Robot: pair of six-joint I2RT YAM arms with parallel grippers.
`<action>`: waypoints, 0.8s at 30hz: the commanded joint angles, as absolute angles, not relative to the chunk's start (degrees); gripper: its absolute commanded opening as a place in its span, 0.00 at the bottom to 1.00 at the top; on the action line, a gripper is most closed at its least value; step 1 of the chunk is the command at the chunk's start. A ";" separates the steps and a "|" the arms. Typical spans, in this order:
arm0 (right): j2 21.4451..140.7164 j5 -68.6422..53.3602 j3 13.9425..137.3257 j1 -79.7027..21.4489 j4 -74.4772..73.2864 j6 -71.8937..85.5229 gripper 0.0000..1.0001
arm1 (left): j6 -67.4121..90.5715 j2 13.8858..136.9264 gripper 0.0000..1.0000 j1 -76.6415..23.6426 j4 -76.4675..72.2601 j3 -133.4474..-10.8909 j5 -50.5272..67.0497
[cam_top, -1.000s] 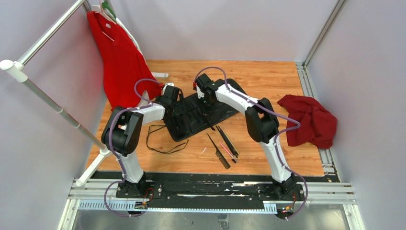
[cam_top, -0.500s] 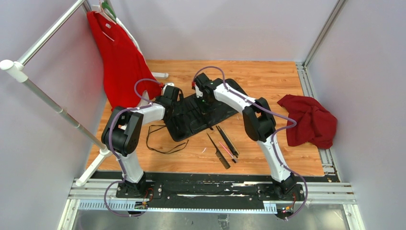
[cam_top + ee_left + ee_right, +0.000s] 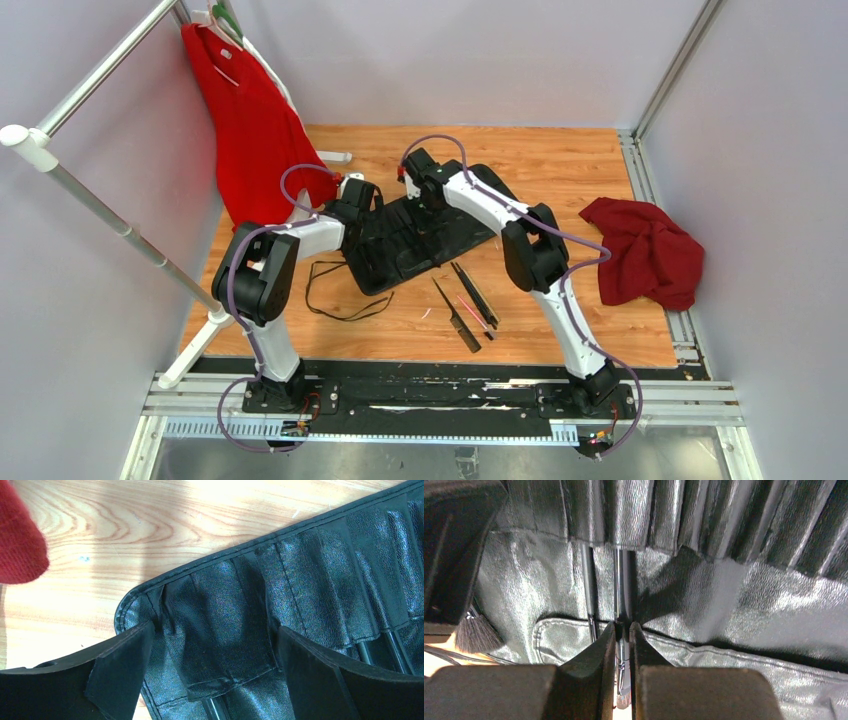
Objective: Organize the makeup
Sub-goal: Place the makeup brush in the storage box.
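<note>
The right hand (image 3: 623, 630), seen clearly only in its wrist view, is nearly closed, pinching a thin silver-necked makeup brush (image 3: 620, 580) whose upper end vanishes into a pocket of the long black leather-look roll-up case (image 3: 724, 595). The left hand (image 3: 215, 655) stands wide open over the case's corner, gripping nothing. Overhead, both hands' fingers are hidden, but several thin black loose tools (image 3: 474, 292) show on the wooden tabletop (image 3: 560, 160), just beside the case.

Bright, soft light; white glare streaks the case (image 3: 734, 595), and the brush (image 3: 620, 585) in my right pincer (image 3: 623, 628) blurs close up.
</note>
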State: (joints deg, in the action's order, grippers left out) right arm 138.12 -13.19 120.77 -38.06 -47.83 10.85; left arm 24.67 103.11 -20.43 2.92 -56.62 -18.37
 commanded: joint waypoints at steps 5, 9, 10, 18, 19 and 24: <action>141.69 -14.43 124.63 -37.00 -46.09 10.98 0.01 | 25.22 103.39 0.98 -20.04 5.18 -54.95 -17.05; 141.93 -14.29 124.69 -36.92 -44.18 11.16 0.01 | 25.22 103.39 0.98 -20.04 5.11 -54.93 -17.05; 142.00 -14.26 124.71 -36.85 -43.72 11.24 0.01 | 25.22 103.38 0.98 -20.02 5.14 -54.93 -17.05; 143.26 -14.24 125.90 -36.48 -40.93 10.81 0.01 | 25.22 103.40 0.98 -20.04 5.11 -54.93 -17.08; 143.29 -14.24 125.82 -36.48 -40.26 10.73 0.01 | 25.16 103.39 0.98 -20.04 5.14 -54.93 -17.05; 143.21 -13.84 124.83 -36.47 -36.82 10.47 0.01 | 25.13 103.37 0.98 -20.03 5.10 -54.93 -17.05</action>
